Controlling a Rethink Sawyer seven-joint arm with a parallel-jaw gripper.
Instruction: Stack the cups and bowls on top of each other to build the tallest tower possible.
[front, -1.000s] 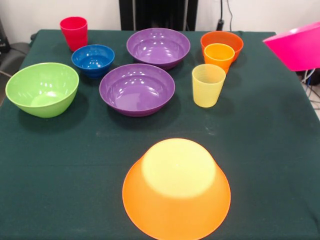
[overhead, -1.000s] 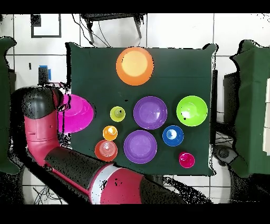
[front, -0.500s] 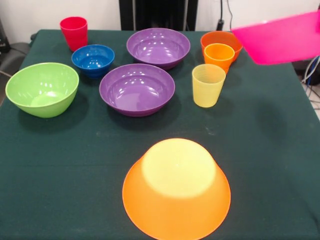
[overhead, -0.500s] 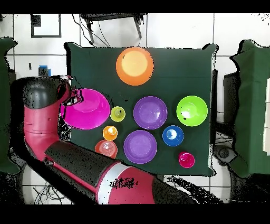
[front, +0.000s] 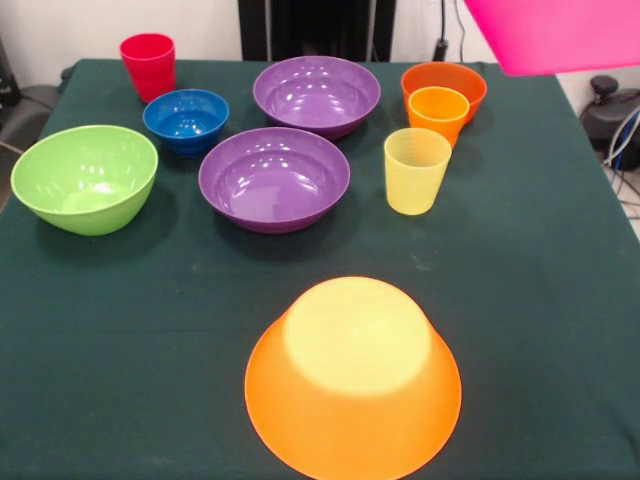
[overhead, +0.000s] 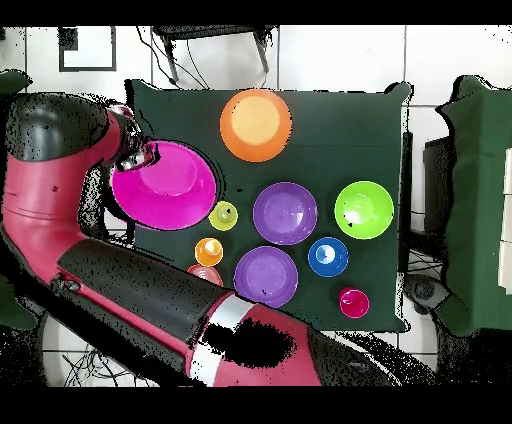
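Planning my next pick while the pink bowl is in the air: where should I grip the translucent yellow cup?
Take the yellow cup by its rim, coming straight down from above: it stands upright, mouth open, so one finger can go inside the thin wall. Pinch the side away from the orange-yellow cup, which stands close behind it.

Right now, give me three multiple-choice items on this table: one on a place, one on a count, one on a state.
1. Where does the small orange-yellow plastic cup stand?
A. Just in front of the small red-orange bowl
B. Inside the lime green bowl
C. On the upturned bowl

2. How many medium purple bowls are on the table?
A. One
B. Two
C. Three

3. How does the large orange plastic bowl lie?
A. Upright
B. On its side
C. Upside down

Answers: 1 A, the front view shows the cup in front of that bowl. 2 B, one purple bowl and another. 3 C, its flat base faces up.
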